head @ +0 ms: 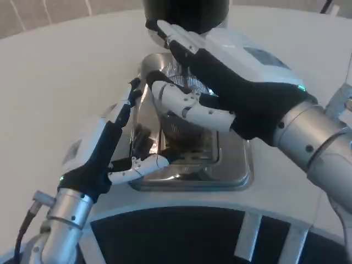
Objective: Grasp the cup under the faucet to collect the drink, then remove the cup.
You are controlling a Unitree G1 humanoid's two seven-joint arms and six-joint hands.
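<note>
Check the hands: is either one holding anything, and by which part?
Right hand holds nothing, its fingers spread above the clear cup on the metal drip tray. Left hand reaches along the cup's side; contact cannot be told.

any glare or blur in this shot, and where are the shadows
Head view: soft overall, with the left hand and right hand slightly blurred at their edges; bright glare patches on the shiny metal tray; the cup between the hands is dim and hard to make out, shaded by the right hand; the white table is evenly lit, without hard shadows.
</note>
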